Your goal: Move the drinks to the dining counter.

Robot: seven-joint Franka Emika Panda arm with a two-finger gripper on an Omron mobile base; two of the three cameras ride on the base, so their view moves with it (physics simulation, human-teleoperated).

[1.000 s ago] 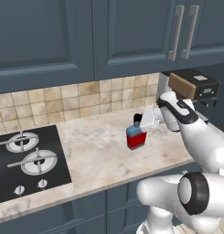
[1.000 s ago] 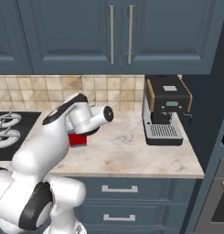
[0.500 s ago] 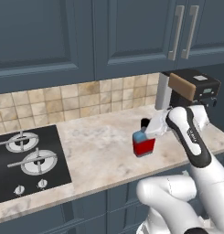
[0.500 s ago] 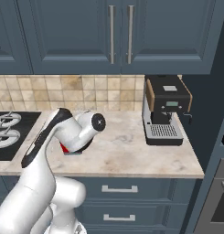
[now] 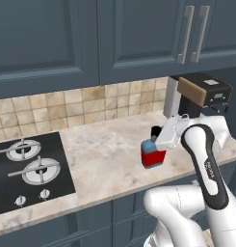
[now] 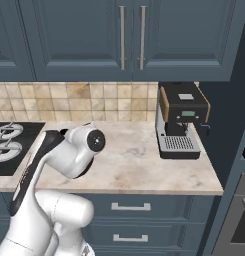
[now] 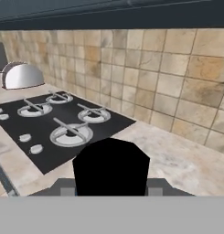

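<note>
Gripper clamped on blue bottle, held just above marble counter, between stove and coffee machine. Black cap close in hand view.

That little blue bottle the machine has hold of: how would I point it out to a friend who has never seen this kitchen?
Start at the marble counter under the dark blue cabinets, between the black stove and the coffee machine. The white arm reaches over its front part, and its fingers are closed on the flat blue bottle. Its red label and black cap mark it out.
</note>
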